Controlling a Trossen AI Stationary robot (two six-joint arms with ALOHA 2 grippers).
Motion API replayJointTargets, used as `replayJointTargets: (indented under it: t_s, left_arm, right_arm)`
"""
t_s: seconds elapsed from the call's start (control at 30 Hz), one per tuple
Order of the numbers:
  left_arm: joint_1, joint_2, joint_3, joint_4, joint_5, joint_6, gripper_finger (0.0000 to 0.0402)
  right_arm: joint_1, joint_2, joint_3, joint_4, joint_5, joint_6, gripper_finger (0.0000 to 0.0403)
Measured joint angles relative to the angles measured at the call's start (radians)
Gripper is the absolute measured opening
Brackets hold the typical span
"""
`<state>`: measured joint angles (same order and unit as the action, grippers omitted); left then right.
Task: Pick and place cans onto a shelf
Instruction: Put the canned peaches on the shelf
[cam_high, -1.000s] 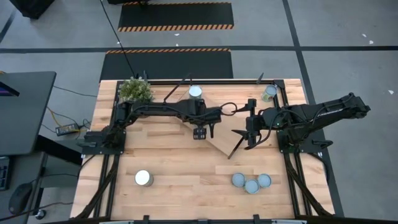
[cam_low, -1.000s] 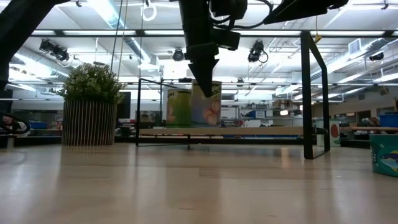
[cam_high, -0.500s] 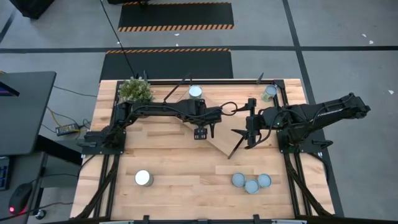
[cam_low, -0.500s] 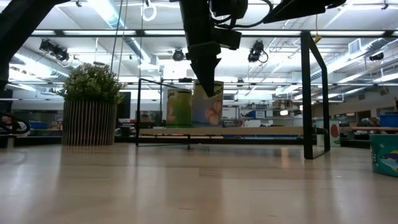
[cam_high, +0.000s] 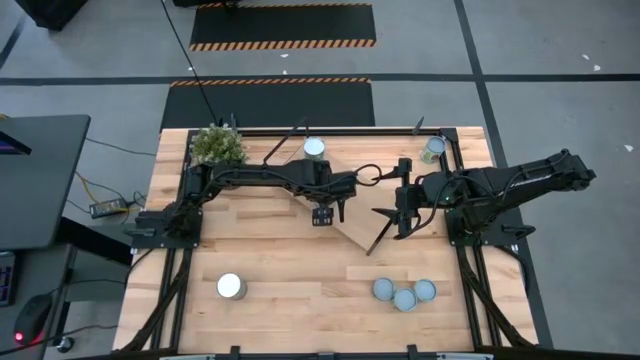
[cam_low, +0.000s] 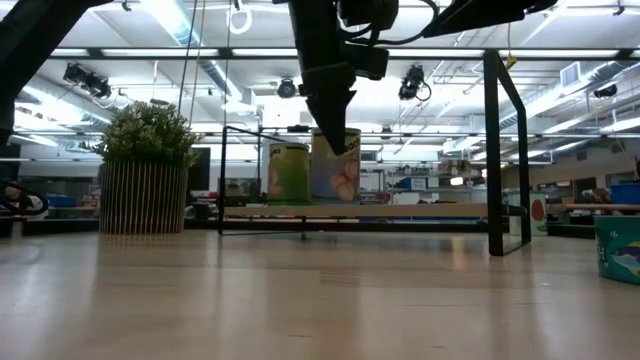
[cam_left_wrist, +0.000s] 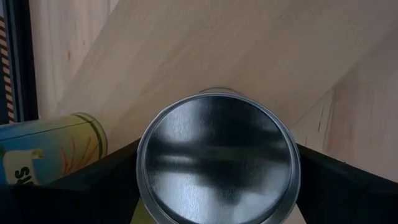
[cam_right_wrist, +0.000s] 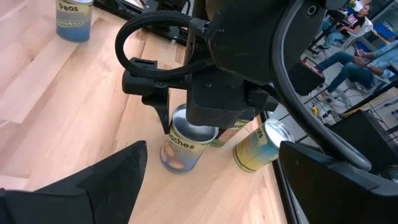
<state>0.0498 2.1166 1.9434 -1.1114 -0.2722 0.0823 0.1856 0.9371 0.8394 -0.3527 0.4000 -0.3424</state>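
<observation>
Steel can (cam_right_wrist: 182, 146) between left gripper's open fingers on shelf (cam_high: 355, 235): stiff, slick-sided, best held mid-wall. Right gripper (cam_high: 402, 222) spread beside shelf.

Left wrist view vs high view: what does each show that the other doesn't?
Only the left wrist view: the silvery top of the can between the left gripper fingers, filling the frame, and a yellow-labelled can standing upright beside it.

Only the high view: the right gripper waiting open near the table's right side, the potted plant, a lone can at front left, and three clustered cans at front right.

Both: the light-wood shelf board under the left gripper.
</observation>
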Motion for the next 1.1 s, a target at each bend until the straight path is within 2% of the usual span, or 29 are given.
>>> replayJointTargets:
  t_s: [0.77,0.93,1.1]
  left_arm:
    - [0.0,0.0,0.0,0.023,0.0,0.017,0.0356]
    - [0.0,0.0,0.0,0.023,-0.005,0.037,0.0395]
    - [-0.003,0.0,0.0,0.028,-0.027,0.039,0.0395]
  right_arm:
    - [0.0,0.0,0.0,0.0,-0.002,0.0,0.0373]
    - [0.0,0.0,0.0,0.0,-0.002,0.0,0.0373]
    - [0.0,0.0,0.0,0.0,-0.002,0.0,0.0373]
